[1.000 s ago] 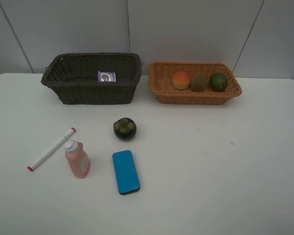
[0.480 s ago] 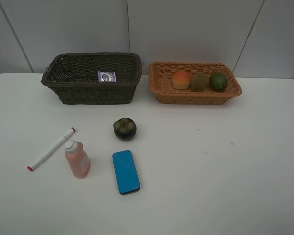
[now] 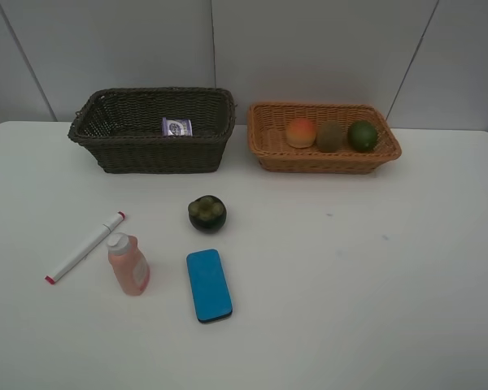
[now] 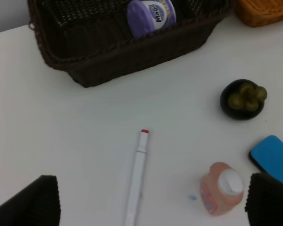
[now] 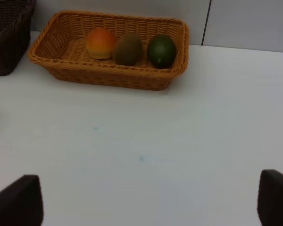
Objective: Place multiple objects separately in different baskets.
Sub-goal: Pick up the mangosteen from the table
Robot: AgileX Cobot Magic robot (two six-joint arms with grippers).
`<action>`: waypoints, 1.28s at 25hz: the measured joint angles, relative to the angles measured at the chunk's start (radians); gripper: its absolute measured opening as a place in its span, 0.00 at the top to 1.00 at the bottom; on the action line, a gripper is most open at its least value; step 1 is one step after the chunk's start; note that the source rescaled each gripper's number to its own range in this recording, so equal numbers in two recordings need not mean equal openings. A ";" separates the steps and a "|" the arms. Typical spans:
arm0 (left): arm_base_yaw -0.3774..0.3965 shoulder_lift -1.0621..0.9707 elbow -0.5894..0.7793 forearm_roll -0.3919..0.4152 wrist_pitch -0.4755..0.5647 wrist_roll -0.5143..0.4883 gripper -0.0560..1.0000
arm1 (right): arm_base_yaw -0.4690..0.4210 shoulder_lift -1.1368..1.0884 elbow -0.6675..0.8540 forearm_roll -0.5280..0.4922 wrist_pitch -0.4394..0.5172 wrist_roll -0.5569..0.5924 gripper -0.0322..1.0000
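The purple-lidded tub (image 3: 177, 127) lies in the dark brown basket (image 3: 154, 154). The orange-red fruit (image 3: 301, 132), brown kiwi (image 3: 331, 136) and green fruit (image 3: 362, 135) sit in the light orange basket (image 3: 325, 161). On the table lie the white red-tipped marker (image 3: 85, 247), pink bottle (image 3: 128, 264), flat blue block (image 3: 208, 284) and dark mangosteen (image 3: 206, 213). My left gripper (image 4: 151, 207) is open and empty above the marker (image 4: 137, 174) and the bottle (image 4: 221, 188). My right gripper (image 5: 146, 202) is open and empty, well short of the light basket (image 5: 108, 77). Neither gripper shows in the exterior view.
The white table (image 3: 374, 276) runs to grey wall panels behind the baskets. The two baskets stand side by side at the back with a narrow gap between them. The loose items cluster on the left front half.
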 joint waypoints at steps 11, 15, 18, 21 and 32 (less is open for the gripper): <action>-0.280 0.463 -0.195 0.004 -0.131 0.025 0.00 | 0.000 0.000 0.000 0.000 0.000 0.000 0.01; -0.354 0.604 -0.283 0.024 -0.138 0.028 0.00 | 0.000 0.000 0.000 0.000 0.000 0.000 0.01; -0.398 0.697 -0.349 0.041 -0.139 0.031 0.00 | 0.000 0.000 0.000 0.000 0.000 0.000 0.01; -0.436 0.780 -0.408 0.043 -0.142 0.036 0.00 | 0.000 0.000 0.000 0.000 0.000 0.000 0.01; -0.491 1.009 -0.508 0.054 -0.148 0.043 0.00 | 0.000 0.000 0.000 0.000 0.000 0.000 0.01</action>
